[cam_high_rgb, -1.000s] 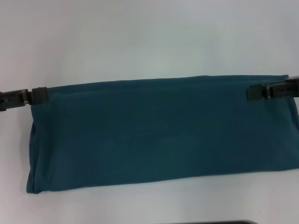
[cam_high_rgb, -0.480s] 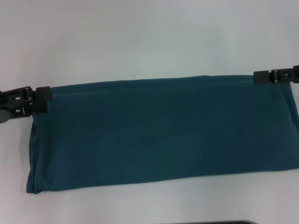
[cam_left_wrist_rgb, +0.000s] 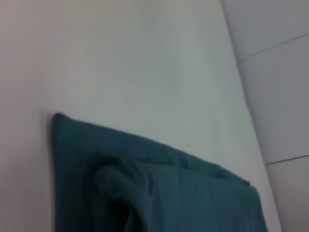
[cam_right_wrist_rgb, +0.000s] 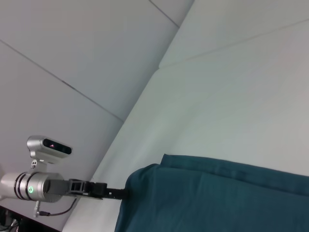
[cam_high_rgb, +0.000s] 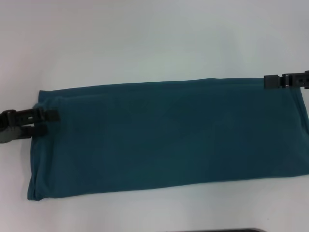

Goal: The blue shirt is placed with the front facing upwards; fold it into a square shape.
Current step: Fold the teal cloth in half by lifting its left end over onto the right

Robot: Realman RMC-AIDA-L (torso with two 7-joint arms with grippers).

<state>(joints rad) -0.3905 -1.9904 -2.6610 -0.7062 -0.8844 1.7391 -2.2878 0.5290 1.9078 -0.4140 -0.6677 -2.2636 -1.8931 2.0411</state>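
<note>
The blue shirt [cam_high_rgb: 169,135] lies folded into a long band across the white table [cam_high_rgb: 145,38], plain side up, with no letters or collar showing. My left gripper [cam_high_rgb: 48,122] is at the band's left end, its two fingers apart, one finger [cam_high_rgb: 50,115] lying over the cloth. In the right wrist view the left gripper [cam_right_wrist_rgb: 113,193] touches that end, where the shirt [cam_right_wrist_rgb: 231,198] bulges up a little. The left wrist view shows the same raised fold of the shirt [cam_left_wrist_rgb: 120,188]. My right gripper [cam_high_rgb: 270,81] sits at the band's far right corner.
A dark edge [cam_high_rgb: 217,230] shows at the near side of the table. The shirt's right end runs out of the head view. Grey wall panels [cam_right_wrist_rgb: 72,48] stand beyond the table's edge. The left arm's silver wrist [cam_right_wrist_rgb: 34,186] hangs off the table's side.
My left gripper has moved from the band's far left corner toward me along the left end, and its fingers now stand apart. My right gripper drew back to the far right corner and stays there.
</note>
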